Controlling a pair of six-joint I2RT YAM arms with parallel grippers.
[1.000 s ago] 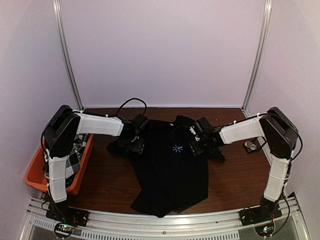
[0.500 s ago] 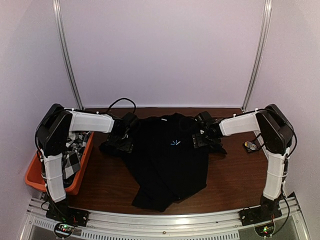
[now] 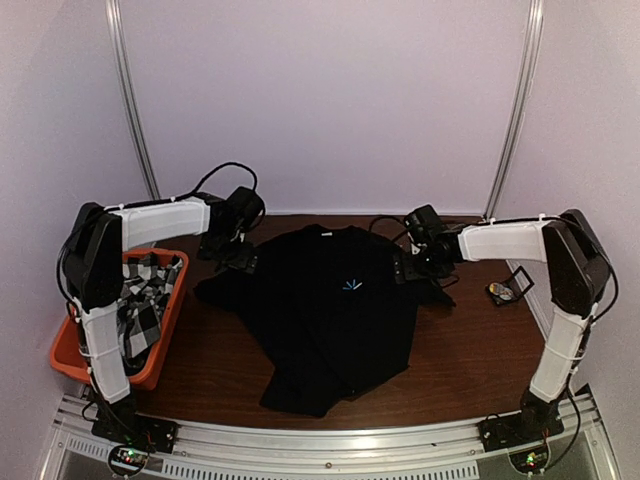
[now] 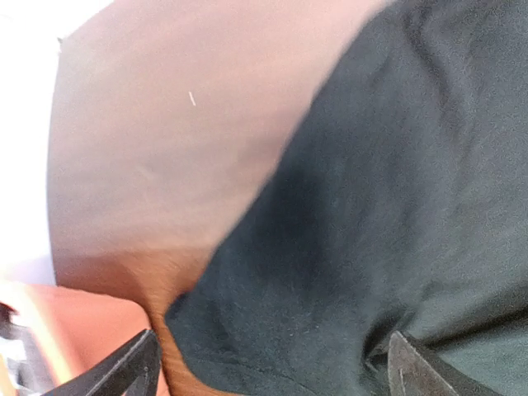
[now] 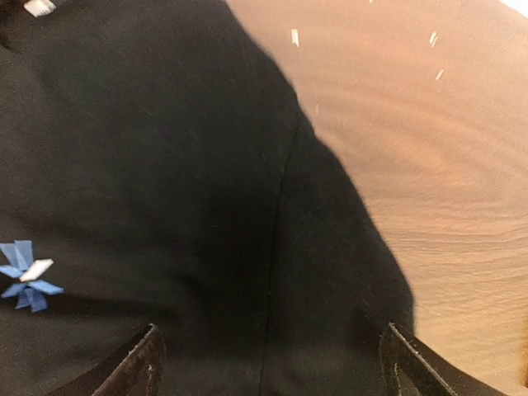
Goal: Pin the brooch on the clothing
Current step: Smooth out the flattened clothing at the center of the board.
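Now spread flat on the brown wooden table [image 3: 470, 360]: large black short-sleeved T-shirt [image 3: 330, 330], collar toward the back wall, small light-blue starburst print [image 3: 351, 285] on the chest. Over the sleeve edge on the left side, left gripper [image 4: 276, 371], fingers wide apart, clamping nothing. Over the opposite sleeve, right gripper [image 5: 276, 367], fingers likewise spread, nothing between them. At the table's left edge, orange plastic bin [image 3: 160, 350] holding black-and-white checked cloth [image 3: 140, 310]. Right of the shirt, small dark item [image 3: 500, 292], too small to identify.
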